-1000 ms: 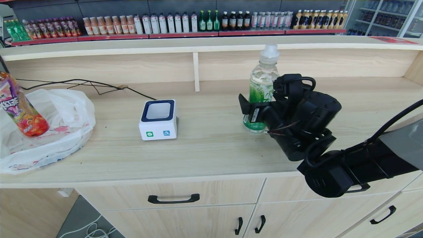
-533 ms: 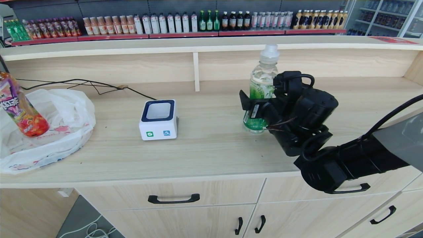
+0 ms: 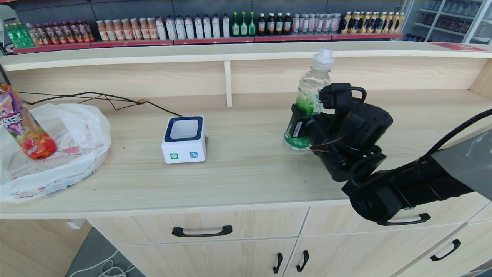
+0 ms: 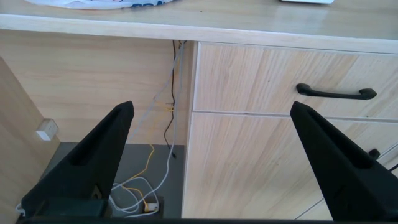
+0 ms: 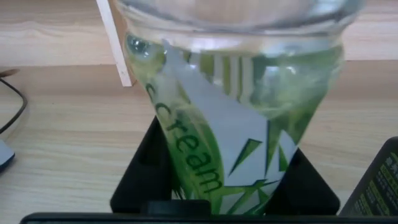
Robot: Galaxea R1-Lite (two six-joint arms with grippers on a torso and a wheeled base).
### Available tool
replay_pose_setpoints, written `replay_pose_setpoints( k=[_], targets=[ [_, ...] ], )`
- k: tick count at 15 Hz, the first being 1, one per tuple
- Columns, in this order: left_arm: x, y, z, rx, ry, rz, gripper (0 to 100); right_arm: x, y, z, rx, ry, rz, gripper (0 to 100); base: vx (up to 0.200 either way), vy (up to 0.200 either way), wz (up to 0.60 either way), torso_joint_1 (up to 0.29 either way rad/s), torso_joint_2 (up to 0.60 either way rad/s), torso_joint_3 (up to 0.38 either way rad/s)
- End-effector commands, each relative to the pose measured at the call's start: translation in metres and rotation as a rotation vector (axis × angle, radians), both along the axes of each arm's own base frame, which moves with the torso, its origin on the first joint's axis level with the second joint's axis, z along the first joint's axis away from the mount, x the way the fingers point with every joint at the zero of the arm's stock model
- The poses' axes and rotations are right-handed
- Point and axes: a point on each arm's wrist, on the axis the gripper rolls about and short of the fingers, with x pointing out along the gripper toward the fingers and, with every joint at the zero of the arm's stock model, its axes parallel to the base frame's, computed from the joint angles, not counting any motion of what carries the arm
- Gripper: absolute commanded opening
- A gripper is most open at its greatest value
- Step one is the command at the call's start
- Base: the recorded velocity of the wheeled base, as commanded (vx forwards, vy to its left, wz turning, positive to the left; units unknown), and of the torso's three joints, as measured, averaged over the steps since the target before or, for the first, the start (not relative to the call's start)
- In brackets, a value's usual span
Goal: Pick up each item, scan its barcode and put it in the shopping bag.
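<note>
The right hand [image 3: 303, 129] is clamping the lower half of the green-labelled bottle [image 3: 312, 82], holding it tilted at the right of the bench [image 3: 238, 173], well apart from the scanner [image 3: 184, 139] and the shopping bag [image 3: 78, 132]. The left hand [image 4: 211, 107] is hanging with its fingers apart in front of the drawers [image 4: 267, 78].

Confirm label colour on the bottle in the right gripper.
The bottle has a green label with a white diagonal band; clearest in the right wrist view.

Bright, even light from overhead washes the counter [image 3: 246, 181]; shadows on it are soft and faint. The clear bottle [image 3: 312, 82] catches pale glints. The counter's back ledge bows toward the edges; the floor [image 4: 143, 180] below lies dimmer
</note>
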Motion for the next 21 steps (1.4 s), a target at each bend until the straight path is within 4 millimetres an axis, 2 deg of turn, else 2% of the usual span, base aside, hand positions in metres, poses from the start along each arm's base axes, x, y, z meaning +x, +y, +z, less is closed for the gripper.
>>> replay_pose_setpoints(
  k=[1, 10, 14, 21],
  targets=[
    [0.0, 0.0, 0.0, 0.0, 0.0, 0.0, 100, -0.001, 0.0, 0.002, 0.01, -0.004, 0.004, 0, 0.0, 0.0, 0.0, 0.0, 0.0, 0.0],
    [0.0, 0.0, 0.0, 0.0, 0.0, 0.0, 100, -0.004, -0.002, 0.008, 0.029, -0.016, 0.007, 0, 0.0, 0.0, 0.0, 0.0, 0.0, 0.0],
    [0.0, 0.0, 0.0, -0.002, 0.0, 0.0, 100, -0.012, -0.004, 0.02, 0.032, -0.041, -0.009, 0, 0.0, 0.0, 0.0, 0.0, 0.0, 0.0],
    [0.0, 0.0, 0.0, 0.0, 0.0, 0.0, 100, -0.057, -0.005, 0.057, 0.011, -0.101, -0.057, 0, 0.0, 0.0, 0.0, 0.0, 0.0, 0.0]
  ],
)
